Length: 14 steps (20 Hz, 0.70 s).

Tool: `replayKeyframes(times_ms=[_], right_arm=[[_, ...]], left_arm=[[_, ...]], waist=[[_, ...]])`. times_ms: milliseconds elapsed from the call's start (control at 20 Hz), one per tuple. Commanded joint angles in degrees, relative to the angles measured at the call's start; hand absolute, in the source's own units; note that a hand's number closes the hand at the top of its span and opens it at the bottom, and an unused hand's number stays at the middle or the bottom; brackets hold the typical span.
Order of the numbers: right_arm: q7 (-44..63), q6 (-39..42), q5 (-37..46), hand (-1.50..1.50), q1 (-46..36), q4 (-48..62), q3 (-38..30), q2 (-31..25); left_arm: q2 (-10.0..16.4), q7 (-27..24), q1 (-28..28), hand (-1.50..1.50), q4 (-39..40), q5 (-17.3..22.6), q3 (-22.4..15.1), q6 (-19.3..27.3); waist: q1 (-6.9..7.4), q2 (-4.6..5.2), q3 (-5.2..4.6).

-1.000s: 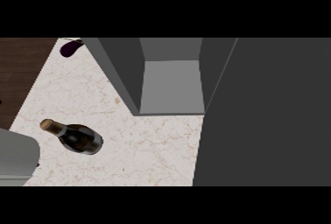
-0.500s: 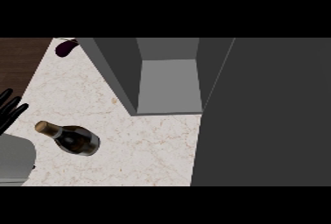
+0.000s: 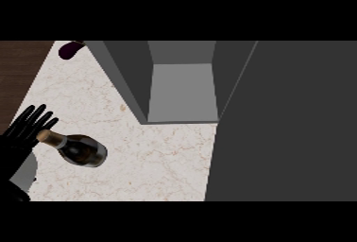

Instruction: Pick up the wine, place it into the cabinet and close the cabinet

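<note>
Wine bottle (image 3: 82,150) sits on the counter (image 3: 153,160) at my 8 o'clock, its neck pointing toward 10. I see my left hand (image 3: 26,130) just beside that neck, fingers straight and spread, grasping nothing. At 12 o'clock the cabinet (image 3: 180,92) stands open, well apart from the bottle.

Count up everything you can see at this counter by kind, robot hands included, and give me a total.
Wine bottle: 1
Cabinet: 1
Dark purple object, cut off at the top edge: 1
Left hand: 1
Grey rounded object at the left edge, partly behind the hand: 1
Total: 5
</note>
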Motion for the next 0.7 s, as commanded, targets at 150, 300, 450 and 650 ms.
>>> replayKeyframes(times_ms=[150,300,450,650], right_arm=[[4.60,-0.42,-6.57,-1.50,-2.48,-4.44,-3.07,-1.42],[4.81,-1.16,-4.23,-1.50,-1.64,-5.30,-0.12,-0.57],[2.54,-0.38,-4.05,-1.50,0.22,-4.67,-0.17,-0.28],[5.15,-2.45,-1.65,-1.50,0.00,-6.61,3.48,0.85]], left_arm=[[0.32,-11.50,-5.23,-1.50,15.83,-11.38,0.53,-3.24],[-1.22,-15.83,-5.36,-1.50,18.20,-16.35,-1.07,-2.13],[-1.68,-20.47,-8.32,-1.50,24.49,-19.65,-2.23,-1.88],[0.89,-22.80,-9.03,-1.50,28.87,-19.81,-1.48,-2.55]], waist=[[0.03,0.13,-0.14],[0.12,0.09,-0.15],[-0.05,0.20,-0.15],[0.13,0.07,-0.16]])
